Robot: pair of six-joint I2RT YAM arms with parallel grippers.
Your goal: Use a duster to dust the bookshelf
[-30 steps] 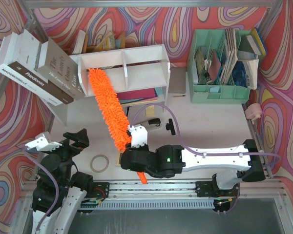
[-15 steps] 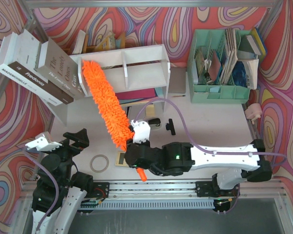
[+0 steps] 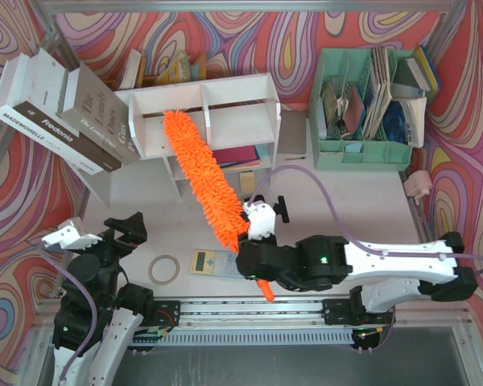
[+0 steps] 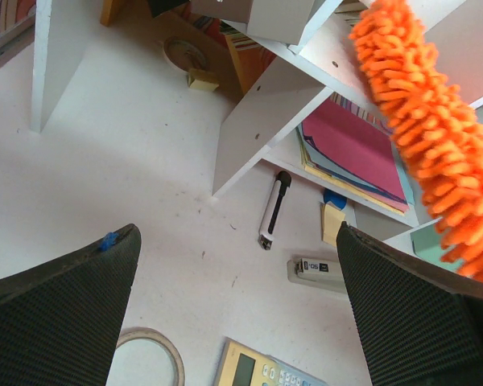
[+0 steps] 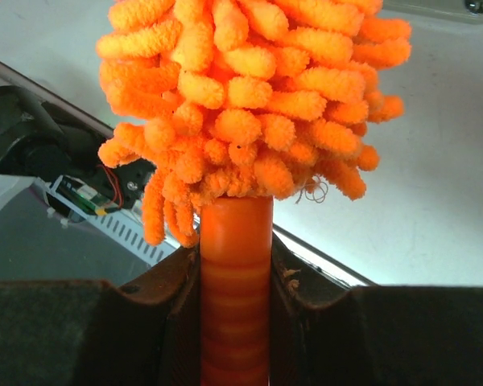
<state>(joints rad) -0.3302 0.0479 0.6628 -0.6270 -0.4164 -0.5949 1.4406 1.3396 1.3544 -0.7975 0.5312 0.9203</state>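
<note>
The white bookshelf [image 3: 217, 98] stands at the back centre of the table and also shows in the left wrist view [image 4: 262, 112]. The orange fluffy duster [image 3: 205, 181] slants from the shelf's upper tier, near the middle divider, down to my right gripper [image 3: 252, 241]. That gripper is shut on the duster's slim orange handle [image 5: 235, 273], just below the fluffy head [image 5: 249, 96]. The handle's end [image 3: 263, 289] sticks out past the arm. My left gripper [image 3: 97, 236] is open and empty at the near left, away from the shelf; in its wrist view [image 4: 237, 314] the duster [image 4: 435, 137] passes at the upper right.
A mint-green file organiser [image 3: 370, 104] stands at the back right. Large books [image 3: 64, 112] lean at the back left. A calculator [image 3: 213, 261], a tape ring [image 3: 164, 269], a stapler [image 4: 318, 269] and a pen [image 4: 274, 209] lie on the table in front of the shelf.
The right arm has shifted right, sweeping the duster head from the shelf's left end toward the middle divider. The calculator is now uncovered. The left arm has not moved.
</note>
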